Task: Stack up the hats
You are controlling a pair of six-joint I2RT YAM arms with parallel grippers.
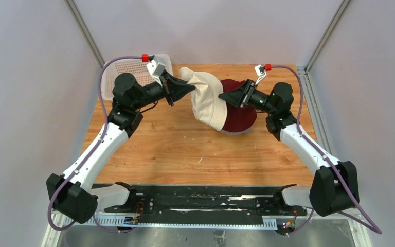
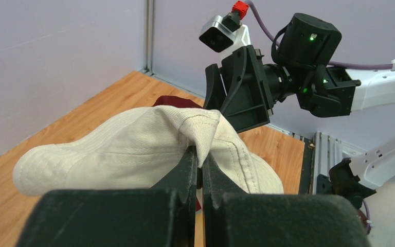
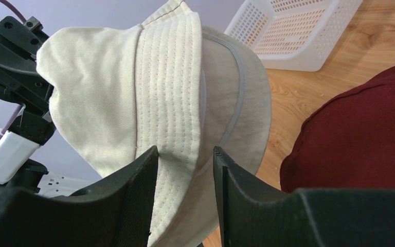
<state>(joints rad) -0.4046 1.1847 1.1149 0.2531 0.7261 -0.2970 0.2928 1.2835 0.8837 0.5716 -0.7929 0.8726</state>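
- Two pincers are on one hat. The left pincer (image 2: 200,157) has its jaws shut tight on a thin pinch of the beige hat (image 2: 133,149) at its edge.
- The right pincer (image 3: 185,154) has its jaws about half-wide, straddling the brim on the far side. Cannot tell whether they bite the cloth or only flank it.
- Beige hat: lifted off the bench (image 1: 185,149), hanging tilted to the left of the dark red hat (image 1: 239,119) and partly over it. Its opening faces the right pincer.
- Risk 1: the left hold is only a small fold of floppy fabric. A tug away from the dark red hat could pull it free, and the beige hat would drop beside the dark red hat rather than onto it.
- Risk 2: if the right jaws close on brim and crown together, the opening is pinched flat and will not seat over the dark red hat.
- Risk 3: with uneven lowering, the brim could fold under or drag the dark red hat sideways.
- Pose: the left arm is extended from the left of the dark red hat, pincer aimed at it. The right arm is extended from the right, its wrist above the dark red hat and pointing left. The two pincers face each other, close together.
- White basket (image 1: 128,69): beyond and left of the dark red hat, behind the left wrist.
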